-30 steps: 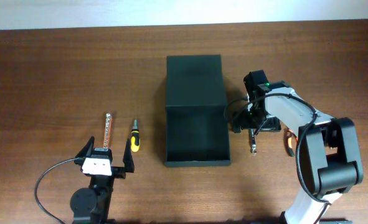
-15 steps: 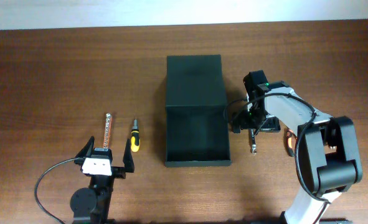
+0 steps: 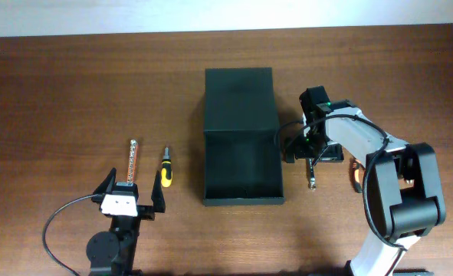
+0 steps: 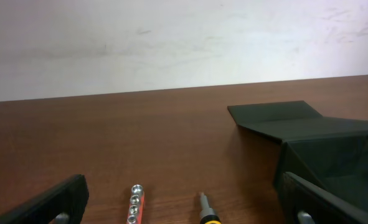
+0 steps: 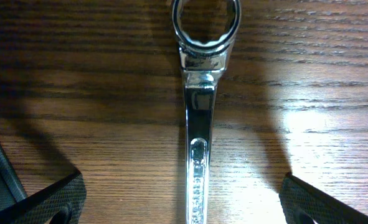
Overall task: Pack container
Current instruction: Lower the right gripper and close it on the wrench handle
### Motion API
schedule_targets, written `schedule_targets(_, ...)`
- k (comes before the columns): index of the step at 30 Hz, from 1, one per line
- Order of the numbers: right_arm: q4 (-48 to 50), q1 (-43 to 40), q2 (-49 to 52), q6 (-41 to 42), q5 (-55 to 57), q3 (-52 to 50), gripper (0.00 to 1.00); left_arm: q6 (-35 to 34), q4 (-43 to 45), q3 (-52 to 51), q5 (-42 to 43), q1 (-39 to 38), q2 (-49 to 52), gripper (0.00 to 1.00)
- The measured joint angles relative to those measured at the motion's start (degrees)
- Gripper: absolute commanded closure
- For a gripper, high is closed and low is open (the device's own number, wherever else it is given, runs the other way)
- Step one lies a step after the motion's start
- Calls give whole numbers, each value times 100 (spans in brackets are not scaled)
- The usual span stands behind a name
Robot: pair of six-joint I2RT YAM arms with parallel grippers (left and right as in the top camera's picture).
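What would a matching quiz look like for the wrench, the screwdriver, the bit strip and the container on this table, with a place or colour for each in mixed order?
Things:
1. wrench
2. screwdriver
3. bit strip
4. container

Descriptions:
A. dark box in the middle, lid folded open
B. farthest left, red and silver
C. yellow and black handle
D. shiny silver, lying to the right of the dark box

Pairs: 1-D, 2-C, 3-B, 4-A

No legible text anywhere
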Motion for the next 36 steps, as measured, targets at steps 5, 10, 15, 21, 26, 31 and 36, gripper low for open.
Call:
schedule_targets(5,-2,0,0,-2,9,0,1,0,0,0,0,0,0,1)
schedule_targets(10,-2,0,2,-68,13,0,24,0,0,0,0,0,0,1)
schedule_targets(15,-2,0,9,-81,9,9,38,0,0,0,0,0,0,1)
schedule_targets(21,-11,0,9,-96,13,11,44,0,0,0,0,0,0,1)
schedule_targets(26,-105,0,9,-96,35,11,54,0,0,0,0,0,0,1)
schedule_targets(31,-122,0,9,-96,37,11,66,0,0,0,2,0,0,1)
schedule_targets(36,-131,0,9,-101,44,11,77,0,2,0,0,0,0,1)
